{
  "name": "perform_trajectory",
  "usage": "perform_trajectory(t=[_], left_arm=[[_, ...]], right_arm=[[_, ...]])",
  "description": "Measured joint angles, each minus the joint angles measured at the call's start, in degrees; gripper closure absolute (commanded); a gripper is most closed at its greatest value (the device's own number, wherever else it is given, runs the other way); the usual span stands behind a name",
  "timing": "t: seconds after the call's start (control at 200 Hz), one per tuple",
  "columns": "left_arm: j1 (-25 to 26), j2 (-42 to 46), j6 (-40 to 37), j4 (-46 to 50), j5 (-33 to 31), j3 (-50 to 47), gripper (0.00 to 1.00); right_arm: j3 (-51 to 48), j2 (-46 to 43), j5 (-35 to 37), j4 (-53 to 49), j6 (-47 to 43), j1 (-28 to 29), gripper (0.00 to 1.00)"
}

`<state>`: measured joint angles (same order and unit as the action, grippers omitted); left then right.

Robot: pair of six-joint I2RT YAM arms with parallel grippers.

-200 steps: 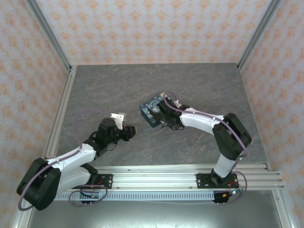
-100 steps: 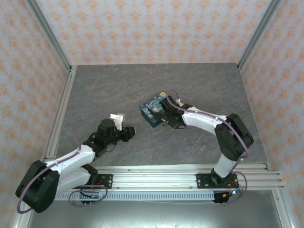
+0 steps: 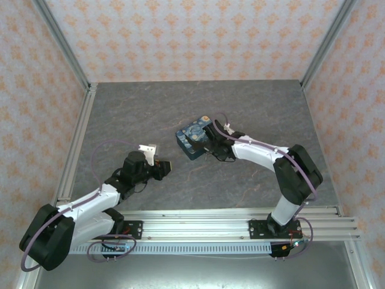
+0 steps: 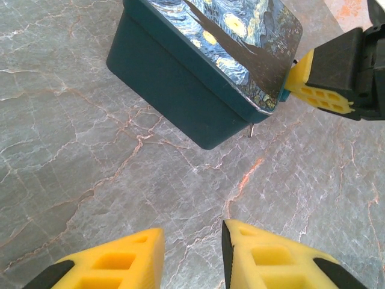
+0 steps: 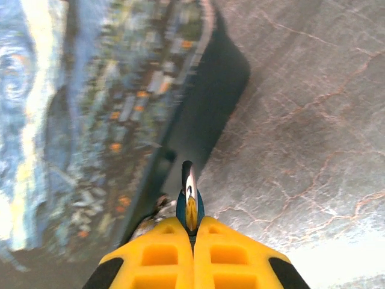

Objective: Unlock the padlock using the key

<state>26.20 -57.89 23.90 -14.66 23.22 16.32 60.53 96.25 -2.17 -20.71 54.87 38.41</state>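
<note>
The right end effector (image 5: 194,224) is pinched fully closed on a thin key (image 5: 190,183). The key has a silver blade with blue and yellow at its root. It stands edge-on between the yellow fingertips and points at the long edge of the blue swirl-painted rectangular tin (image 5: 84,120). In the top view that end effector (image 3: 209,145) touches the tin near the middle of the frame, on the grey marbled surface (image 3: 258,108).

The tiny padlock is too blurred to pick out for certain. A blurred grey-brown lump (image 5: 158,208) lies against the tin's lid edge, just left of the fingertips, and is probably it. If so, the lock hangs on the tin side nearest that arm.

The left end effector (image 4: 192,233) hovers over bare surface, well apart from the tin. Its fingers stand a narrow gap apart with nothing between them.

The step in hand looks like seating the key in the keyhole.
- **Line up first:** the blade should match the slot before any push, because the tin sits loose and could slide or swivel under a sideways shove.
- **Brace the work:** bringing the left arm in to hold the tin's opposite wall, or to pinch the lock body, would give the key something to work against.
- **Go slowly:** advance gently, and turn only once the blade is fully in.
</note>
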Motion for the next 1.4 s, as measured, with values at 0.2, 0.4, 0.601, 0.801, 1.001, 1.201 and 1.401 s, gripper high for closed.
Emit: perform_trajectory(t=[0.2,0.4,0.601,0.801,1.001,1.201,1.401], left_arm=[[-0.1,1.3,-0.4,0.6,-0.3,0.0,0.68],[-0.1,2.4,-1.0,3.2,-1.0,0.0,0.64],[-1.2,5.2,-4.3,12.9,-3.0,5.1,0.04],[-2.7,5.6,-7.3,23.2,-6.9,15.4,0.0],[-4.3,3.7,-7.3,30.8,-10.3,20.2,0.0],[-4.5,3.4,-6.2,37.3,-10.8,20.4,0.0],[-4.5,7.7,-4.4,42.2,-12.3,20.0,0.0]], right_arm=[[-2.2,-0.1,-0.2,0.9,0.7,-0.9,1.0],[-2.8,-2.6,-0.1,0.8,-0.3,-1.0,1.0],[-4.7,-11.1,0.6,-2.0,-3.5,-1.0,1.0],[-4.8,-18.9,-6.7,-4.6,-9.8,-1.0,1.0],[-5.5,-19.5,-15.5,-4.7,-15.2,5.4,1.0],[-10.6,-13.8,-22.6,5.1,-15.8,13.5,1.0],[-13.1,-6.6,-26.4,10.2,-16.5,14.1,1.0]])
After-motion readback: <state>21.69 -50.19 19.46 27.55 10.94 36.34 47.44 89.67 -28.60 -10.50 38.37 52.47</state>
